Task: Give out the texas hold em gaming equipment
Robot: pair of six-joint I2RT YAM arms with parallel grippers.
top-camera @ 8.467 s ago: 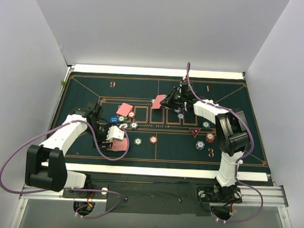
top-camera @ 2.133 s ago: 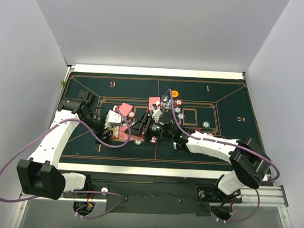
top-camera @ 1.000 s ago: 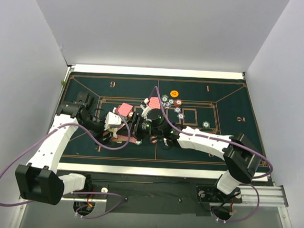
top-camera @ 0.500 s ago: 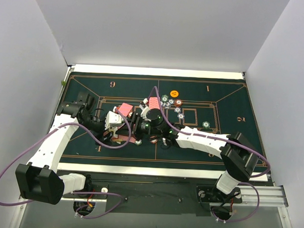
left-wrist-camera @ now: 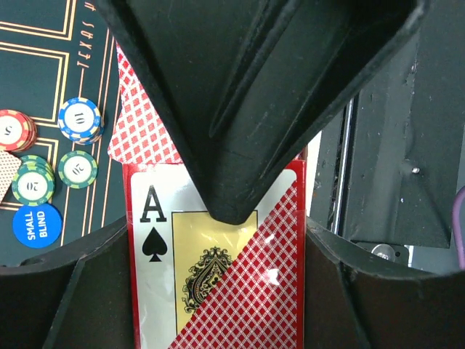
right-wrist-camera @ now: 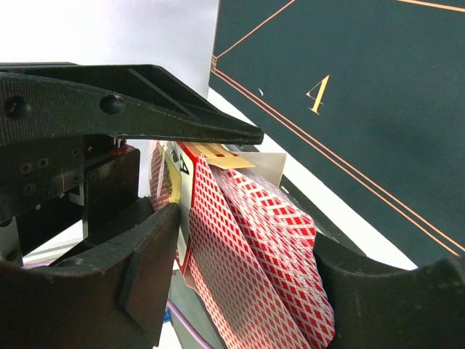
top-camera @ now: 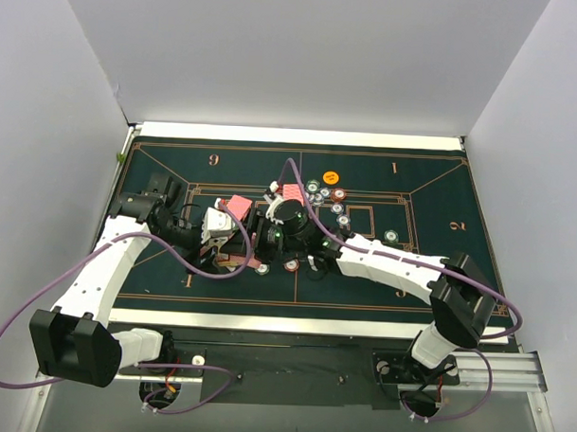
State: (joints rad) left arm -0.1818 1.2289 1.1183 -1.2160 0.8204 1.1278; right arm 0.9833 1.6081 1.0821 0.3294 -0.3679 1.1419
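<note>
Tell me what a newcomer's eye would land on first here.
Left of centre on the green mat, the left tool grips a card box with an ace of spades printed on its front, and the right tool straddles the same box. Beyond them, chips and an orange button cluster by the far side.

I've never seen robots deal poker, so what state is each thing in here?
Left end effector: shut on the held card box.
Right end effector: open, fingers either side of that box.
Ace of spades: printed on the card box, beside a printed red card-back pattern.
Blue disc: flat, label up.
Orange disc: flat on the mat.
Chips: lying flat on the mat.
</note>
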